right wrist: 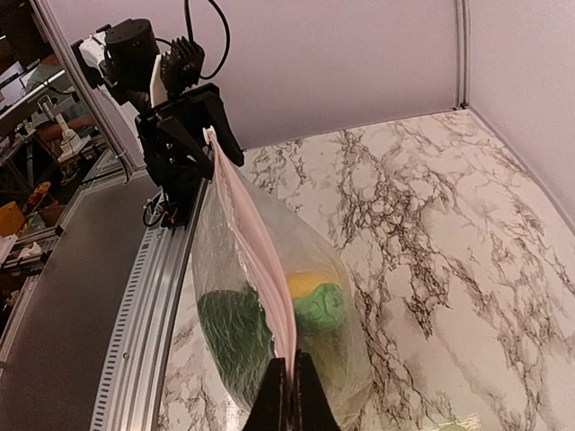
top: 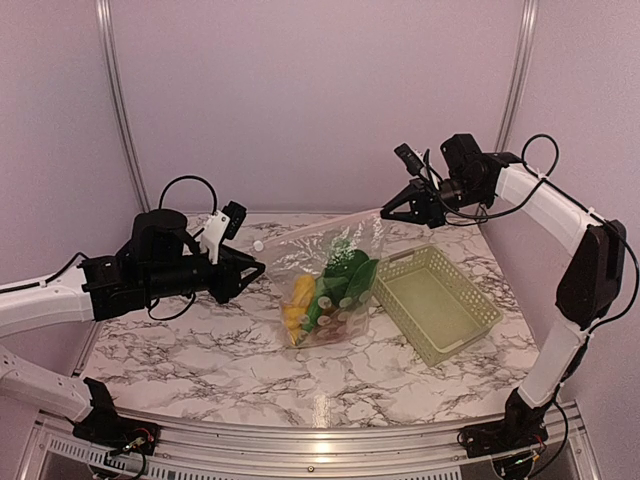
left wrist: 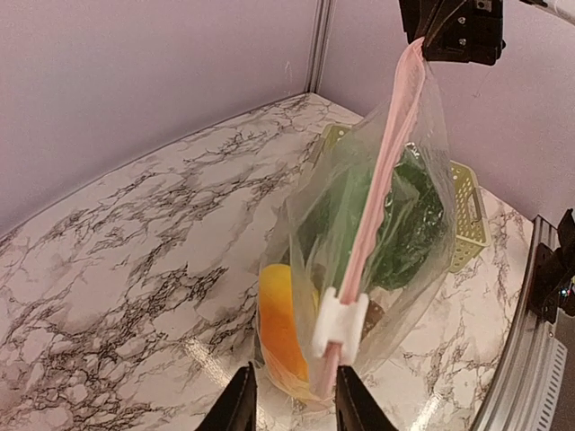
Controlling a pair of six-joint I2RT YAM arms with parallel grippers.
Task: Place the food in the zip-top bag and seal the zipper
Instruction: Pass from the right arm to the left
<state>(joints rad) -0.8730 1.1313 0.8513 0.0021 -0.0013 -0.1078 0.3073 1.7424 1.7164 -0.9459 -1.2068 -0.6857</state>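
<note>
The clear zip-top bag (top: 330, 285) hangs stretched between my two grippers over the table's middle. The food is inside it: dark green leafy vegetable (top: 345, 272), yellow fruit (top: 297, 312) and an orange oblong piece (left wrist: 280, 328). The pink zipper strip (left wrist: 386, 171) runs along its top edge, with the white slider tab (left wrist: 340, 328) at the left end. My left gripper (left wrist: 292, 373) is open, its fingers either side of the strip's end just behind the slider. My right gripper (right wrist: 287, 395) is shut on the strip's other end, raised at the back right (top: 392, 213).
A pale green lattice basket (top: 480, 325) stands just right of the bag and shows nothing inside; it also shows behind the bag in the left wrist view (left wrist: 467, 215). Metal rails run along the table's near edge (top: 320, 455).
</note>
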